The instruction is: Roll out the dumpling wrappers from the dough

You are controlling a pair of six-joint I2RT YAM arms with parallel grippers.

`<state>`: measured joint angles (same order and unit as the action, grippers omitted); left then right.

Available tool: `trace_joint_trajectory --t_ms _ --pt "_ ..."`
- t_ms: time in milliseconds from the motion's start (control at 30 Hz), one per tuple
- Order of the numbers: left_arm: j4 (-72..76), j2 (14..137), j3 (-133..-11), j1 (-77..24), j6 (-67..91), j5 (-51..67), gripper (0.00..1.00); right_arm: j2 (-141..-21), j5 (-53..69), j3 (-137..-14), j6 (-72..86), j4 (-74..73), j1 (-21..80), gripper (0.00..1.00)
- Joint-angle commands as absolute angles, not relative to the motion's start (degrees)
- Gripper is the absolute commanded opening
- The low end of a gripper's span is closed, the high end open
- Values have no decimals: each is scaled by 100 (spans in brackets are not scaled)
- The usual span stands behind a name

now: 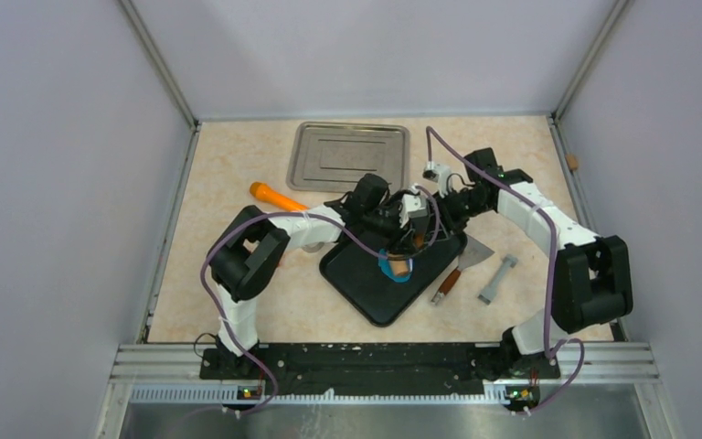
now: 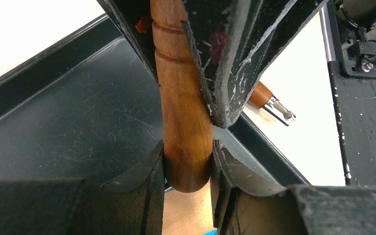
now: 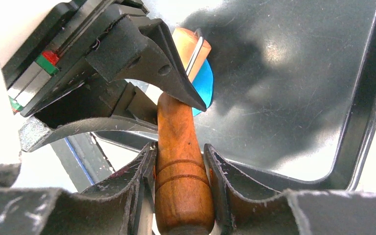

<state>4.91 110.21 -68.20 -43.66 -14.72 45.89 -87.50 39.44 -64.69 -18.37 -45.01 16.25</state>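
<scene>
Dough — blue mass on the black tray, right of its middle, with the pale wooden roller sitting over it. Only the top view gives the layout: black tray on the table, steel tray at the far edge, orange cylinder to the left. The scraper and grey bar lie to the right of the black tray, and both arms meet above the dough. How the fingers grip cannot be made out from there.

Handle: dark turned wood, grooved, leading to the roller. The right wrist view shows the right gripper pinching it at the grooved part and the left gripper's fingers clamped further along. Beyond them are the roller's wire frame and a wedge of blue dough against the tray floor.

The left wrist view shows the reverse — left gripper closed tight on the handle's rounded end, the right gripper's fingers clamped above. Only slivers of blue show by the fingers. This view alone among the wrist views catches the scraper's wooden grip and metal ferrule on the table past the tray rim.
</scene>
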Motion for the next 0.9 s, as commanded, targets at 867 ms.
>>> trace_joint_trajectory --t_ms 867 --pt "1251 11638 -8392 -4610 246 4662 0 -8197 4113 -7209 -2778 -6453 933 0"
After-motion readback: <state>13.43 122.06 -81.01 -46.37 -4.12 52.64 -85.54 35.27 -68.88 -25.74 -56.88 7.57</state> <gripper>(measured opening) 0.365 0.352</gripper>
